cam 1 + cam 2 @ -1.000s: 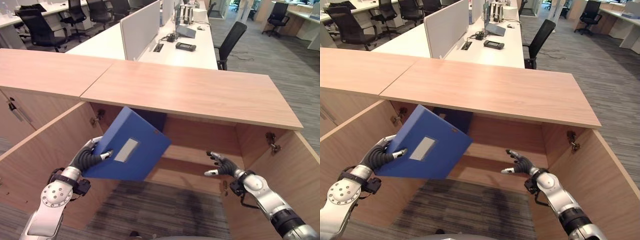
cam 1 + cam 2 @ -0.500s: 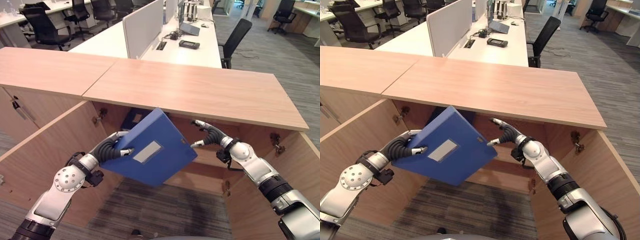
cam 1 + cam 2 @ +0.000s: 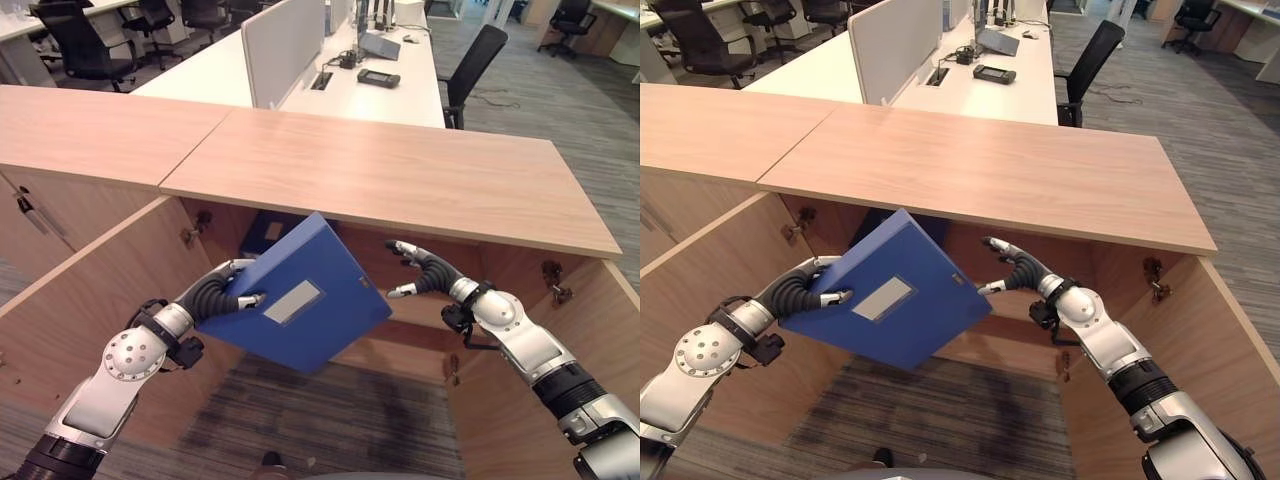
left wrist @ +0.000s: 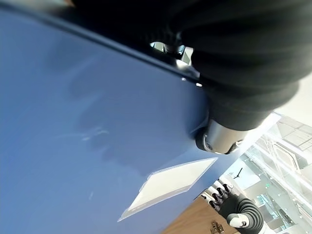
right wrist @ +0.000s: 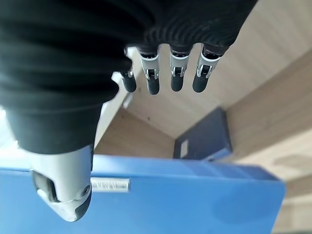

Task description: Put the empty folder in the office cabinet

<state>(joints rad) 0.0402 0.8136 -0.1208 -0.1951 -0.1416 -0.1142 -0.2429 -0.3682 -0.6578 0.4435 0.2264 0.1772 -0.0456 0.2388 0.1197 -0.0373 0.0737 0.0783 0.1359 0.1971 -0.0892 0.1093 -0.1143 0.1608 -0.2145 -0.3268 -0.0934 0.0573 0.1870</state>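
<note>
1. While two folders are in sight, only one is being handled: a bright blue rigid folder [image 3: 300,305] with a pale rectangular label pocket on its cover, held in the air in front of the open wooden office cabinet [image 3: 400,180]; the second, a darker blue folder [image 3: 268,233], lies inside the cabinet under the top panel, at the back left.
2. The bright blue rigid folder is tilted, its cover facing up and towards the camera; one corner points up at the underside of the cabinet top and the opposite corner points down towards the carpeted floor [image 3: 300,420].
3. Its long axis runs diagonally, from low beside the left robot hand up to the far right, towards the cabinet opening.
4. There are two robot hands. The left robot hand [image 3: 222,290] grasps the folder's near-left edge, thumb curled on the cover and fingers wrapped under it.
5. The right robot hand [image 3: 418,273] is wide open, reaching towards the folder's right corner; I cannot tell whether it touches.
6. Two cabinet doors [image 3: 90,290] stand swung open, one at each side.
7. Behind the cabinet, one long white tabletop [image 3: 390,95] carries a pale divider screen [image 3: 280,45] and small devices; several black office chairs [image 3: 470,70] stand around.
</note>
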